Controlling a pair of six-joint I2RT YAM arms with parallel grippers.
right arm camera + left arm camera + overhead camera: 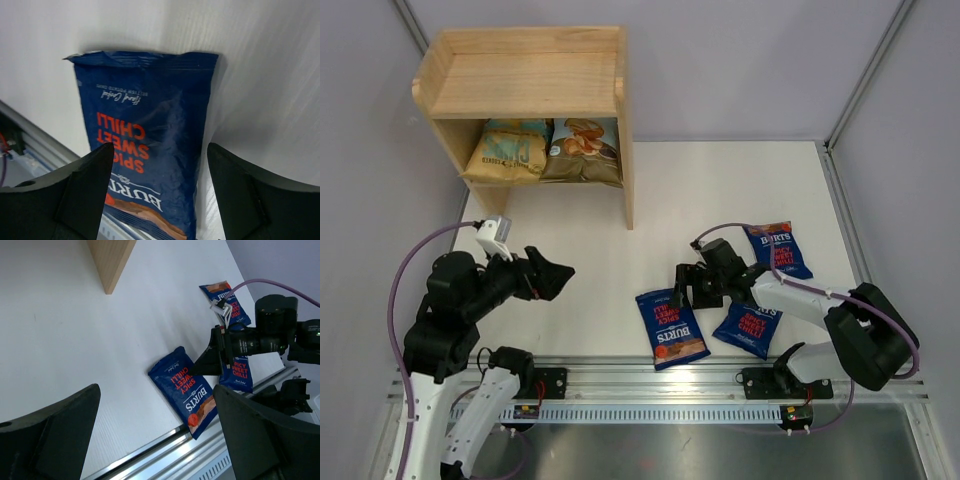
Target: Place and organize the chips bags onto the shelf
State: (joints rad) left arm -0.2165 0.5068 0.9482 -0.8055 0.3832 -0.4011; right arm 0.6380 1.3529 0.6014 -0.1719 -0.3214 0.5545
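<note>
Pale wood marks the shelf [525, 85], which stands at the far left of the white table [740, 190]. Its lower tier holds the two large bags upright and side by side. The yellow-tan bag [507, 150] is on the left, and the brown-gold bag [583, 148] touches it on the right.

The three dark-blue bags lie flat on the table, well apart from the shelf and close to my right arm. The left Burts bag [671, 327] lies near the metal rail [660, 385] at the table's near edge, with its red corner toward the rail. The near Burts bag [748, 328] lies tilted just beside it, partly under my right arm. The far Burts bag [778, 248] lies beyond that arm.

My right gripper [688, 288] is spread wide over the far end of the left Burts bag. In the wrist view one finger shows on each side of its orange "SPICY SWEET CHILLI" print. I cannot tell whether the fingertips touch the foil.

My left gripper [556, 272] is also spread wide and empty. It hangs above bare table in front of the shelf and points toward the blue bags, well apart from them.
</note>
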